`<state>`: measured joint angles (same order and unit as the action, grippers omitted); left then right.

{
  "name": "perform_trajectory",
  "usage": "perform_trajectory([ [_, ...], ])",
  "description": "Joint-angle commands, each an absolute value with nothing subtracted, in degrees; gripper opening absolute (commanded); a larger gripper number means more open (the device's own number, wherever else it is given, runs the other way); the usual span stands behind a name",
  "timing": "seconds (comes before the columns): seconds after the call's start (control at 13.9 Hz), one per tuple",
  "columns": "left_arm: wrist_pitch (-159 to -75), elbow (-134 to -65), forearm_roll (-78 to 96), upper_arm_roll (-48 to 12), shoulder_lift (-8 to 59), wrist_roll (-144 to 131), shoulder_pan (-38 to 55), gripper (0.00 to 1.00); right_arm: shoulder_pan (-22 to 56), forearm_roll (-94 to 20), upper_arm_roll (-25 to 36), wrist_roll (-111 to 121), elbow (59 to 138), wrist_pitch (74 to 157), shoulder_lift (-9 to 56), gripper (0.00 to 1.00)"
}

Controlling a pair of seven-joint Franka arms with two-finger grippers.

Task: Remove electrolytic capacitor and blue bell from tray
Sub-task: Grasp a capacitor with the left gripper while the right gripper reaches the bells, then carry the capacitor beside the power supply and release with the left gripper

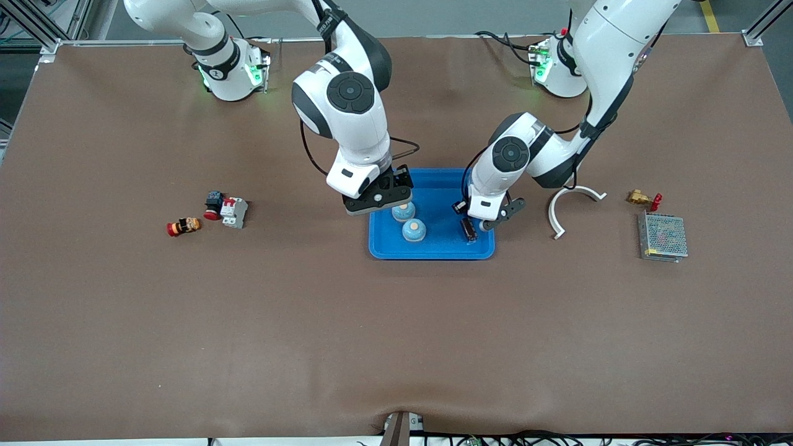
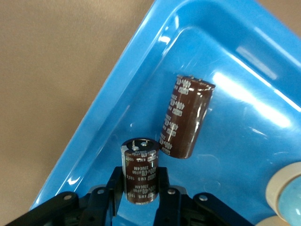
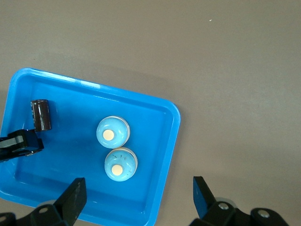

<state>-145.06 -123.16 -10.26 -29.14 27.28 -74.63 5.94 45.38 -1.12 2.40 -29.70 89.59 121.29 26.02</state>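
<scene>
Electrolytic capacitor (image 2: 140, 174), a stiff, slick, light cylinder, sits clamped across its body in the left pincer (image 2: 140, 197) inside the tray (image 1: 433, 251); a 2nd capacitor (image 2: 187, 117) lies beside. The right pincer (image 3: 136, 200) hangs wide open over 2 blue bells (image 3: 113, 133).

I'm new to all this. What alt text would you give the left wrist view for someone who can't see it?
The left gripper is shut on a dark brown electrolytic capacitor inside the bright blue tray. A second capacitor lies on the tray floor just past it, and the edge of a blue bell shows at the picture's border, with brown table outside the rim.
</scene>
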Motion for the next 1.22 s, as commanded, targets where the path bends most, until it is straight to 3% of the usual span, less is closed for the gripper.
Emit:
perform_trajectory([
  [0.0, -139.9, -123.2, -12.0, -30.1, 22.3, -76.6, 5.6, 0.0, 45.9, -0.4, 2.9, -28.7, 88.6, 121.2, 26.6, 1.0],
  [0.36, -129.4, -119.9, -12.0, -29.9, 18.8, -71.5, 3.6, 0.0, 46.1, -0.4, 2.9, -28.7, 88.7, 123.5, 27.8, 1.0],
  [1.15, -126.1, -118.6, -12.1, -29.6, 17.5, -43.0, -18.0, 0.0, 50.1, -0.1, 3.0, -29.4, 90.4, 126.7, 31.7, 1.0],
])
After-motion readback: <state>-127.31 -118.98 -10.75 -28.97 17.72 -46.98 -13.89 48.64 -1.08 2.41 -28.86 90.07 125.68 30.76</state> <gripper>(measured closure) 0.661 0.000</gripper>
